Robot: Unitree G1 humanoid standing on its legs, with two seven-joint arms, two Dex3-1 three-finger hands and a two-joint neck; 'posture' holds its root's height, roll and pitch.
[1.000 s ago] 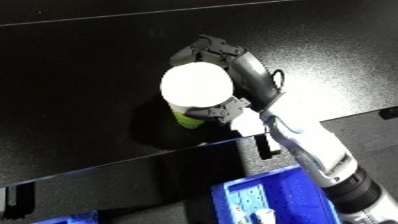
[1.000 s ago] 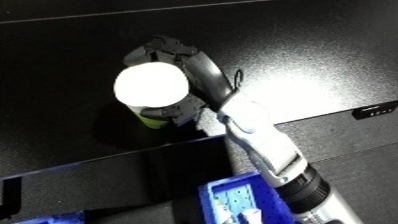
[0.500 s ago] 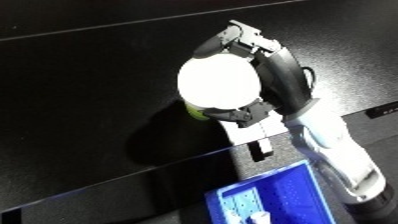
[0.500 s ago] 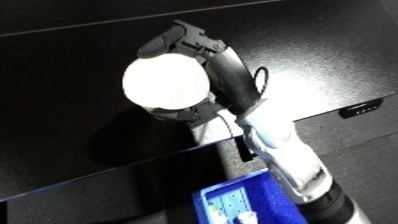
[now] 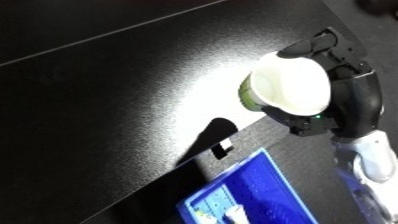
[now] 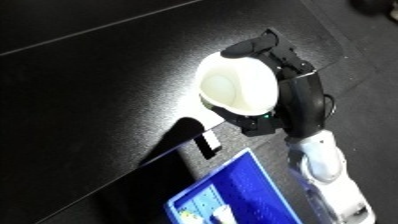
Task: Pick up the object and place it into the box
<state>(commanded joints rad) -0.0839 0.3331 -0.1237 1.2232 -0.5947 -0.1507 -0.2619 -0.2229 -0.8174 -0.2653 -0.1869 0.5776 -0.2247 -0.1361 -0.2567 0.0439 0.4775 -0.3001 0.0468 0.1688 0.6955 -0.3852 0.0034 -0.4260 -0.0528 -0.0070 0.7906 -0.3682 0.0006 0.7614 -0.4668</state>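
My right hand (image 6: 289, 95) curls round a white cup (image 6: 238, 89), perhaps green-sided, held over the black tabletop's (image 6: 98, 95) near edge; blue bin (image 6: 235, 197) below.

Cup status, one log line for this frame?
right hand: shut on cup | cup: lifted, tilted | bin: below, blue | left hand: not in view

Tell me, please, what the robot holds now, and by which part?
The right hand holds a white cup by its side wall, fingers curled round it.

Black table (image 5: 98, 95) (one bright glare)
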